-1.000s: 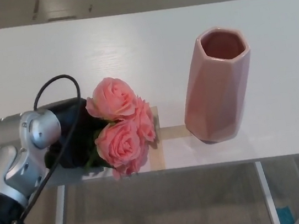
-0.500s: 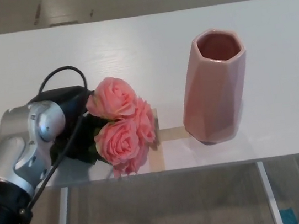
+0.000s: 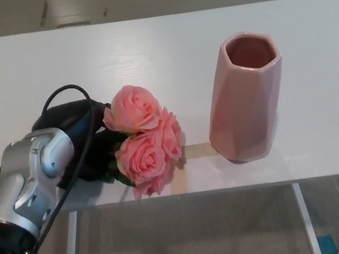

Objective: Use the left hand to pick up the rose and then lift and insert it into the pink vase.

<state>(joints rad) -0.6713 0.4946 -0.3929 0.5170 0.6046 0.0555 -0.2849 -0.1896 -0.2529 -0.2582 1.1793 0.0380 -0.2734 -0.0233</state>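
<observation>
White bench (image 3: pixel 146 48) filling the upper frame, bare across its top and far left, front edge running low across the picture just under the blooms. Rose (image 3: pixel 143 140) lying lower left of centre near that edge, pink heads turned toward the pink vase (image 3: pixel 244 97) standing upright right of centre, clear gap between them. Left hand (image 3: pixel 86 142) just left of the blooms, dark fingers clenched around the stems beneath the heads.

Glossy, smooth faceted vase (image 3: pixel 245 97), perhaps ceramic; painted white wood-grain table (image 3: pixel 147 54); matt soft-petalled rose (image 3: pixel 142 137).
</observation>
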